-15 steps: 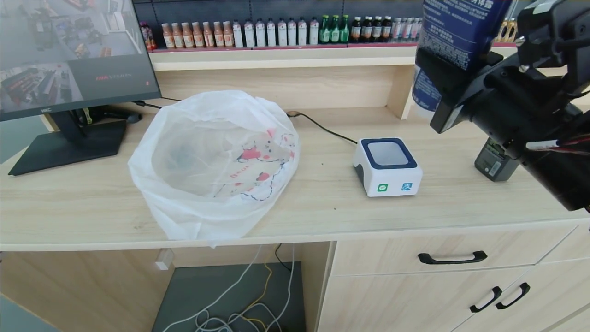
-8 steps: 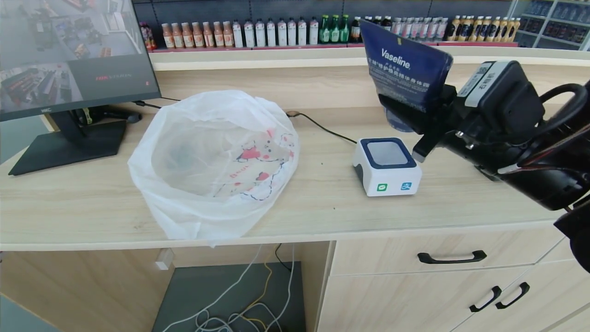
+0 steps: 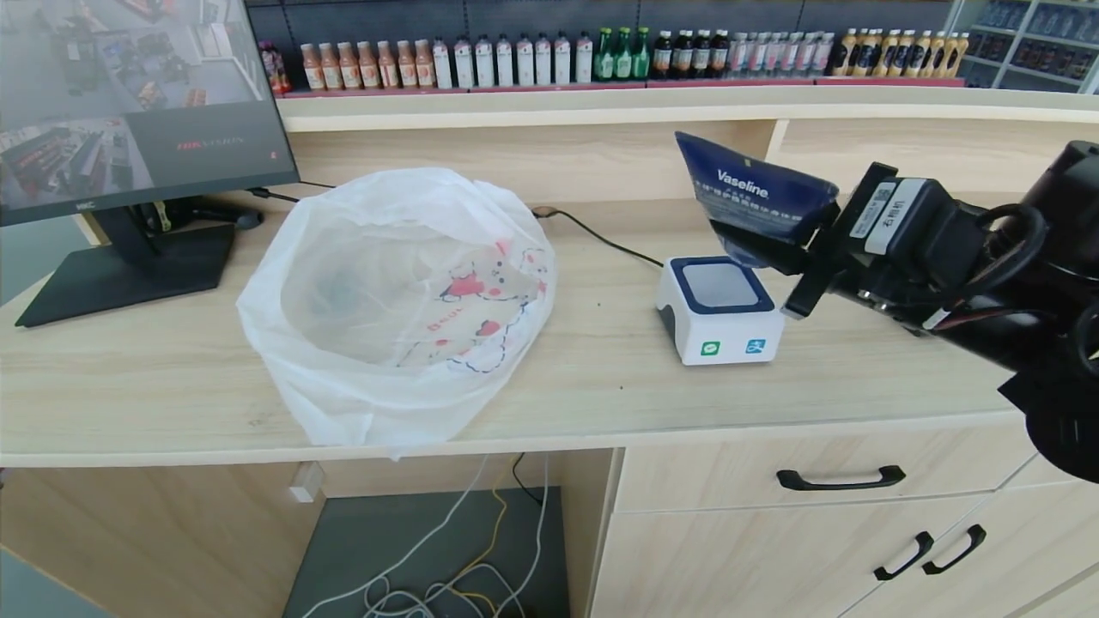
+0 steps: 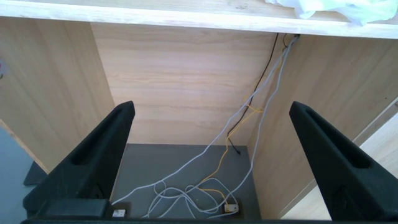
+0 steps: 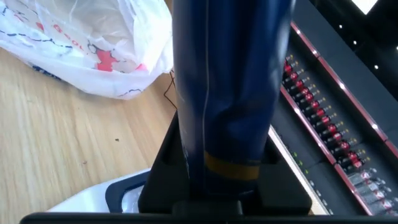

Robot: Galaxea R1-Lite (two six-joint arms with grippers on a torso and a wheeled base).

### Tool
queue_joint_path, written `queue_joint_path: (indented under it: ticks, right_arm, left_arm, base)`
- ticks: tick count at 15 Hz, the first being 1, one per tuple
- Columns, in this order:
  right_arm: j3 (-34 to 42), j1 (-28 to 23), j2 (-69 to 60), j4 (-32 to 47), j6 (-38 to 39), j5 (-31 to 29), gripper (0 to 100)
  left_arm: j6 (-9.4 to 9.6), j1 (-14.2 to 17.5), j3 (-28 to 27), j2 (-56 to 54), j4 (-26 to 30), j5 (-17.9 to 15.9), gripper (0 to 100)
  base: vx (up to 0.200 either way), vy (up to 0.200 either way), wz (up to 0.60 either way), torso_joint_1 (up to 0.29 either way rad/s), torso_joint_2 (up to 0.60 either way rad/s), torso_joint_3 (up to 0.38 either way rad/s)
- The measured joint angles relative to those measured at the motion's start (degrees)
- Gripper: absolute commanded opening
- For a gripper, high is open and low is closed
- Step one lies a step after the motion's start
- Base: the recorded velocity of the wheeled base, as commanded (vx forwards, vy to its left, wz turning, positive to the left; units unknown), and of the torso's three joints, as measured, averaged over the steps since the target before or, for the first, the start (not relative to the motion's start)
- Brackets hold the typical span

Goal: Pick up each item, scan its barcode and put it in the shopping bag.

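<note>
We have the dark blue soft plastic pouch (image 3: 755, 202) in the air on the right side of the counter, tilted, its lower end just above the back edge of the scanner, not touching it as far as we can tell. The right gripper (image 3: 777, 257) is clamped on that lower end, one black finger on each face of the pouch (the right wrist view shows the pouch (image 5: 230, 81) running straight up out of the jaws, with an orange band near the grip). The white box scanner with a navy-framed window on top (image 3: 719, 309) sits on the light wood-grain counter (image 3: 601, 378), cable running off behind it. Well to its left on the same counter is the translucent white plastic shopping bag with red cartoon print (image 3: 395, 300), mouth open upward; we can't tell what's inside. The left gripper (image 4: 211, 155) is below counter level, fingers wide apart, holding nothing, facing the recess under the counter with loose white and yellow cables (image 4: 205, 193) on its floor. Further out: a black monitor on a stand (image 3: 129, 94) at the far left, and a row of bottles (image 3: 515, 60) on the back shelf.
</note>
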Motion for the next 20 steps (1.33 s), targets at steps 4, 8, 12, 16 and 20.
queue_joint_path:
  ticks: [4,8,12,16,20]
  right_arm:
    - [-3.23,-4.29,3.12,-0.15,-1.22,3.84,0]
    - [-3.56,-5.62,4.61,-0.28,-4.19,8.62,0]
    - [-3.47,-5.66,5.66,-0.24,-4.77,9.23,0]
    - [-3.28,-5.66,6.62,-0.22,-6.36,10.11,0]
    - [-3.12,-5.66,7.14,-0.22,-6.63,10.05,0]
  left_arm:
    - [-0.02,0.05,0.0,0.0,0.0,0.0,100]
    - [-0.02,-0.02,0.0,0.0,0.0,0.0,100]
    - [0.0,0.0,0.0,0.0,0.0,0.0,100]
    - [0.0,0.0,0.0,0.0,0.0,0.0,100]
    - [-0.02,0.02,0.0,0.0,0.0,0.0,100]
  base:
    - [0.0,0.0,0.0,0.0,0.0,0.0]
    - [0.0,0.0,0.0,0.0,0.0,0.0]
    - [0.0,0.0,0.0,0.0,0.0,0.0]
    - [0.0,0.0,0.0,0.0,0.0,0.0]
    - [0.0,0.0,0.0,0.0,0.0,0.0]
